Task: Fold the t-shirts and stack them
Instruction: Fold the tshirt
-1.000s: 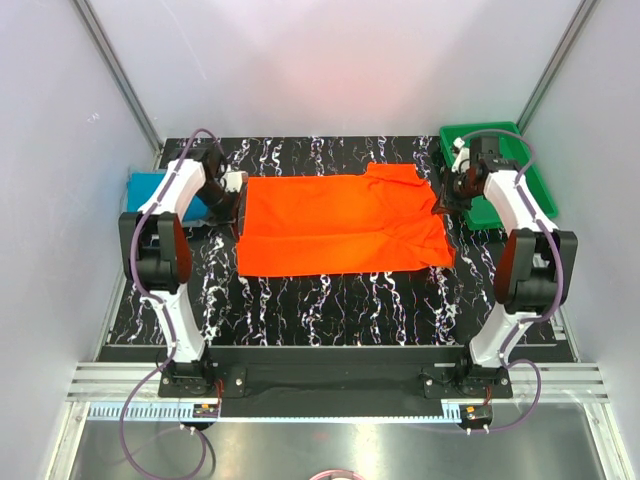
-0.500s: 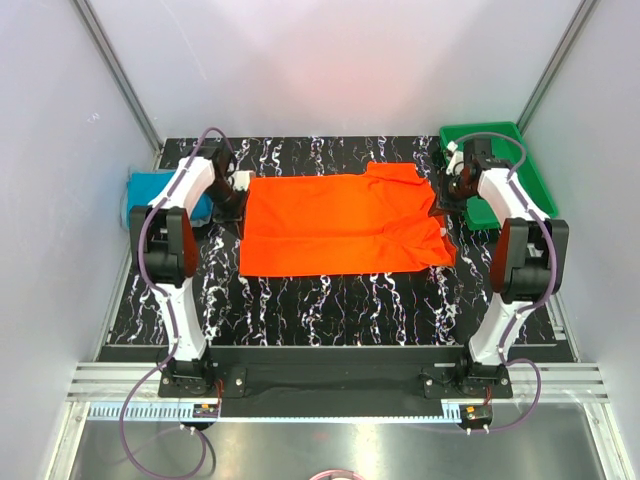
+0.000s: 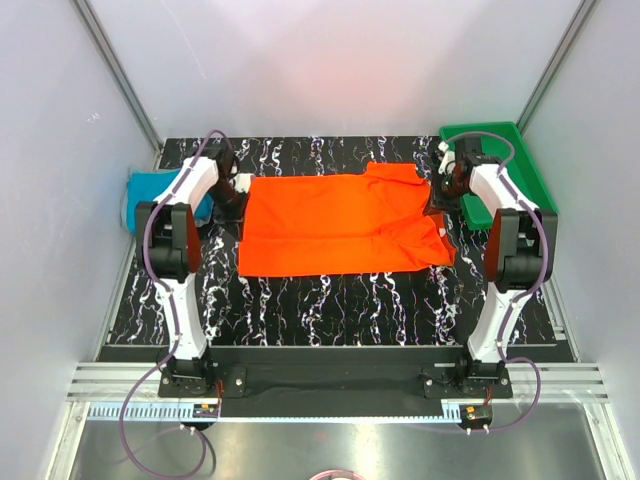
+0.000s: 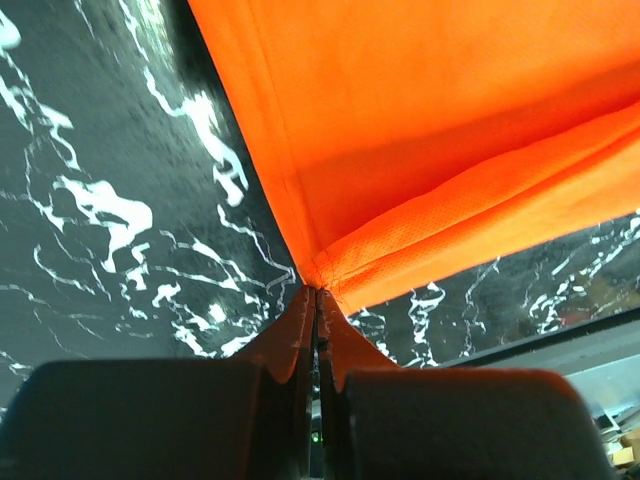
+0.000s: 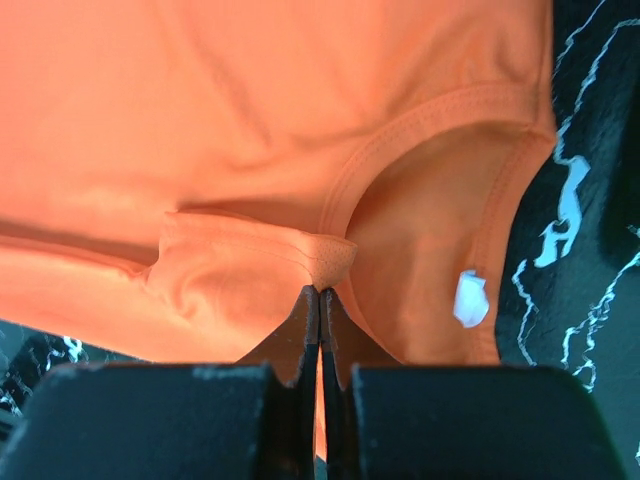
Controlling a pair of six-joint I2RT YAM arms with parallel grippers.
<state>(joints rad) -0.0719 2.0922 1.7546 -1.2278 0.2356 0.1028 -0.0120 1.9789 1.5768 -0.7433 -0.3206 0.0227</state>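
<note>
The orange-red t-shirt (image 3: 340,222) lies spread across the middle of the black marbled table. My left gripper (image 3: 238,194) is shut on its left hem corner, which shows in the left wrist view (image 4: 420,130) pinched at my fingertips (image 4: 317,292). My right gripper (image 3: 437,198) is shut on a fold of the shirt near the collar, seen in the right wrist view (image 5: 250,150) with the fold held at the gripper (image 5: 320,292). The teal-blue t-shirt (image 3: 150,190) lies bunched at the table's left edge, beside my left arm.
A green plastic tray (image 3: 525,170) stands at the back right corner, right behind my right arm. White walls and metal frame posts close in the table on three sides. The table's near edge (image 3: 340,350) runs in front of the arm bases.
Both grippers have come down a little toward the table with the shirt's ends in them. The shirt's left and right edges have shifted slightly with them.
</note>
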